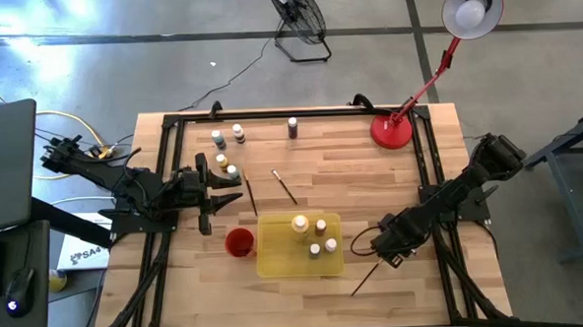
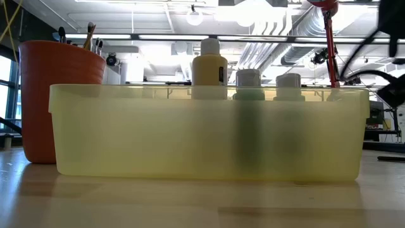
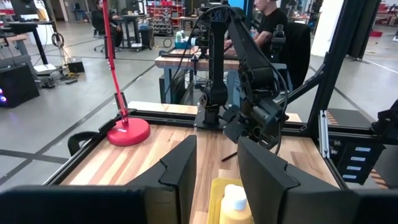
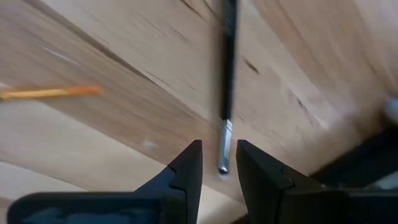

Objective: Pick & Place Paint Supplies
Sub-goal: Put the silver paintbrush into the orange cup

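Four bottles (image 1: 314, 236): already in your tray (image 1: 268, 265).
Left out: five bottles (image 1: 229, 154), four brushes (image 1: 285, 186).
Right tool (image 4: 219, 163): narrow, straddling a brush (image 4: 227, 62).
Left tool (image 1: 222, 193): narrow, empty.

We see a table (image 1: 391, 179) of pale wood, planked, with a smooth, faintly shiny finish and darker grain streaks. Just ahead of the right claw (image 4: 219, 163), the paintbrush (image 4: 227, 62) has a glossy black handle and a bright metal band at its end. The tray (image 2: 202, 133) looks like cloudy, see-through yellow plastic, smooth-walled. Beside it the cup (image 2: 57, 95) seems matt orange-red plastic. The bottles (image 1: 314, 236) in the tray appear plastic with pale caps. The claw's fingers (image 4: 186, 171) look like matt black plastic.
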Motion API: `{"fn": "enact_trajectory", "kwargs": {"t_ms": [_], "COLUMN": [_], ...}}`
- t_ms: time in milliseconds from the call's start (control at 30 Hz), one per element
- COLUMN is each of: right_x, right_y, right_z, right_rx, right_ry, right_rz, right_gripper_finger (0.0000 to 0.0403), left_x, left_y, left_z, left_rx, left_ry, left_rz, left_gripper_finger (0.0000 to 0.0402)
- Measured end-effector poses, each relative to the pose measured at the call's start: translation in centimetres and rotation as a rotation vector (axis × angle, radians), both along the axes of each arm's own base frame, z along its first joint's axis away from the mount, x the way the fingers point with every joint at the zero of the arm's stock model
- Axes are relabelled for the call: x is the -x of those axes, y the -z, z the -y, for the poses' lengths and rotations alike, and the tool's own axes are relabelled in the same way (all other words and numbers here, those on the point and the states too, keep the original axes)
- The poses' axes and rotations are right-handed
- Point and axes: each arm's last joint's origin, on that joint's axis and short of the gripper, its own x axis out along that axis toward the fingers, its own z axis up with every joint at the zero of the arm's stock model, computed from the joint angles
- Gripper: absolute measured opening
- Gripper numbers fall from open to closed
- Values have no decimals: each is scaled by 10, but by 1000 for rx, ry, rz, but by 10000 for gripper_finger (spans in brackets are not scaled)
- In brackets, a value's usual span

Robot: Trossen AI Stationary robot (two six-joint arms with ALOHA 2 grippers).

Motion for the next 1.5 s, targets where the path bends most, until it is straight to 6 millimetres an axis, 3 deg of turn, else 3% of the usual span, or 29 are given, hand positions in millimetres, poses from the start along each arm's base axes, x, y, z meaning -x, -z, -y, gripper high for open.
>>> {"fn": "enact_trajectory", "kwargs": {"t_ms": [167,700,967,1500], "right_x": [12,15,15,4], "right_y": [8,19,19,2], "right_z": [-4,-12,-12,-16], "right_rx": [14,-69,-57,48], "right_ry": [7,-56,-40,-111], "right_rz": [-36,50,53,113], "right_gripper_finger": [91,90,17,5], "left_x": [0,0,0,6], "left_y": [0,2,2,-2], "left_z": [0,0,0,-4], "left_rx": [-1,-7,-10,15], "left_ry": [0,0,0,-47], "left_rz": [-3,-16,-21,6], "left_gripper_finger": [116,116,116,116]}}
